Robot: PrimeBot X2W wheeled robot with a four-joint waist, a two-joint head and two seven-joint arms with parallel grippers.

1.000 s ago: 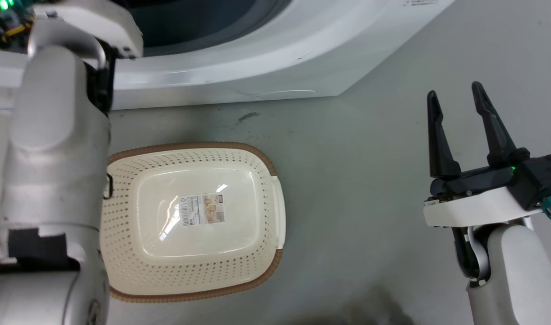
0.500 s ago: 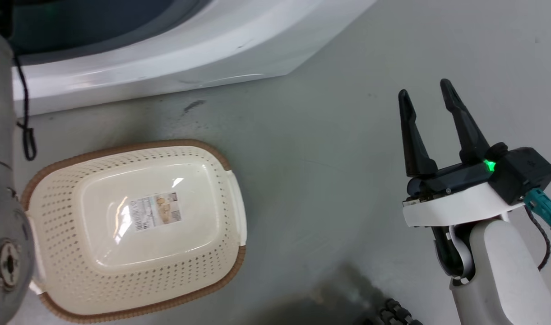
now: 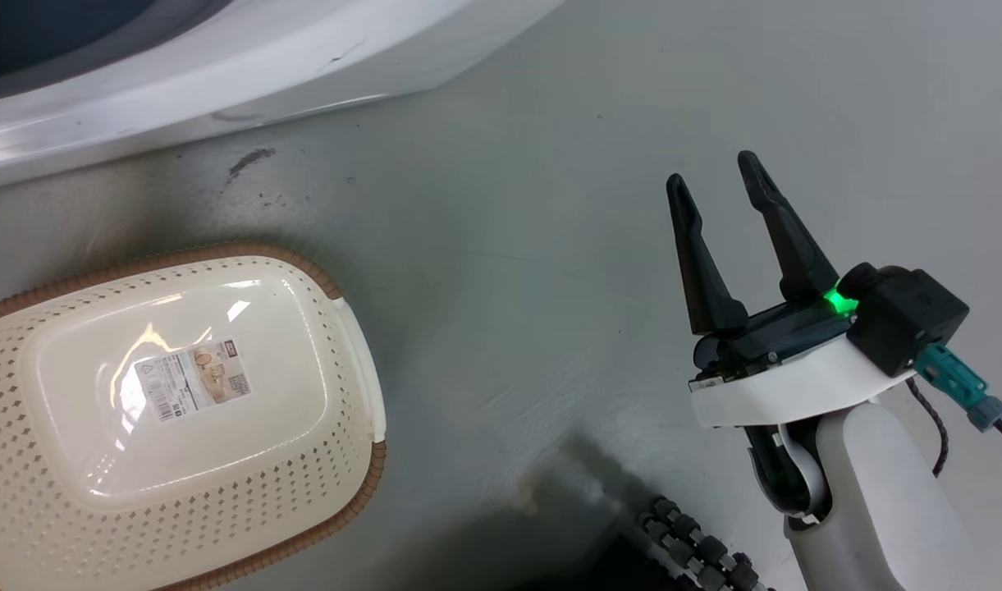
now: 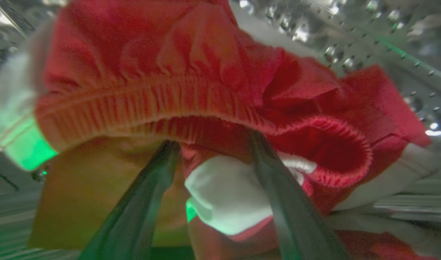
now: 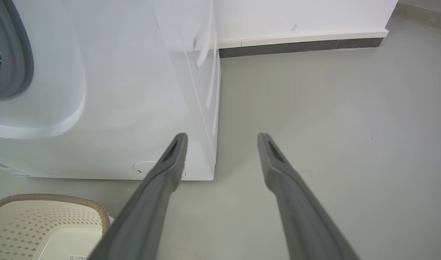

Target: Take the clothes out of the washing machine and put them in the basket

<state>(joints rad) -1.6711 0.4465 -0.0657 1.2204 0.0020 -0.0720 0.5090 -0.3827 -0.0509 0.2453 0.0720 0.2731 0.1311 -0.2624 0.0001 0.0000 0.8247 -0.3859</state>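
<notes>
Head camera has swung since a second ago: washing machine (image 3: 221, 74) and basket (image 3: 320, 484) now sit further toward frame left. Right gripper (image 3: 716, 169) keeps the same spread, fingers well apart, holding nothing, above grey floor (image 3: 509, 205). Basket lies on the floor to this gripper's left, sticker label (image 3: 193, 379) on its smooth bottom. In the steel drum (image 4: 386, 43), red clothes (image 4: 169, 72) bunch against left gripper (image 4: 212, 140): fingers parted, tips under a ribbed hem, white panel between, not clamped. Dark skirting (image 5: 299, 45) runs beyond the right gripper.
</notes>
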